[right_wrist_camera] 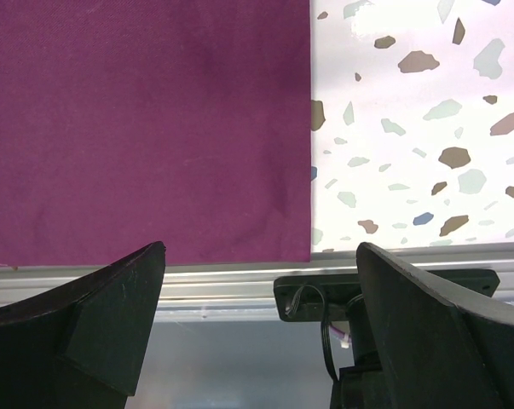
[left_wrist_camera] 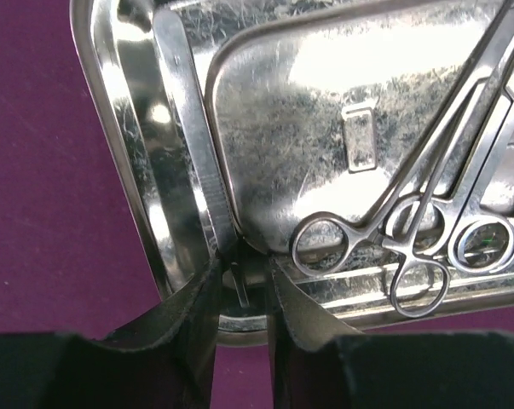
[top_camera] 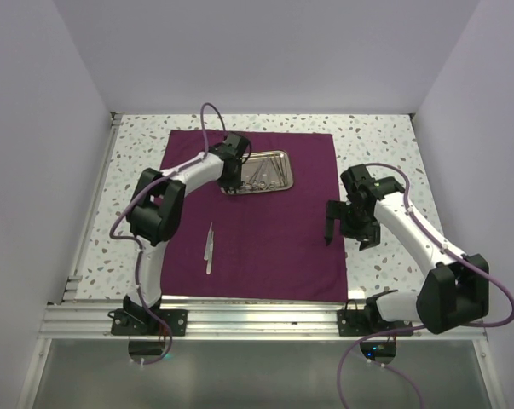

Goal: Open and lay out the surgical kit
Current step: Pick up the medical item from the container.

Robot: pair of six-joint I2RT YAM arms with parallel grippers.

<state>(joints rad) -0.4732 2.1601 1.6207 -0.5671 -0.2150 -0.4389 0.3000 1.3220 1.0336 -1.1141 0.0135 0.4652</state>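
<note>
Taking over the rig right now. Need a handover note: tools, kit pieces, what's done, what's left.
Left tool: down at the left end of the tray, fingers set narrowly either side of the end of the scalpel handle in the tray; cannot tell if it is clamped.
Right tool: open, empty, over the right edge of the cloth.
Kit: cloth spread flat, tray on its far half, ring-handled forceps in the tray, two laid-out slim instruments on the cloth nearer the arms.
Done: wrap opened, two slim instruments out.
Left: likely move the scalpel handle and ring-handled forceps onto the cloth.
</note>
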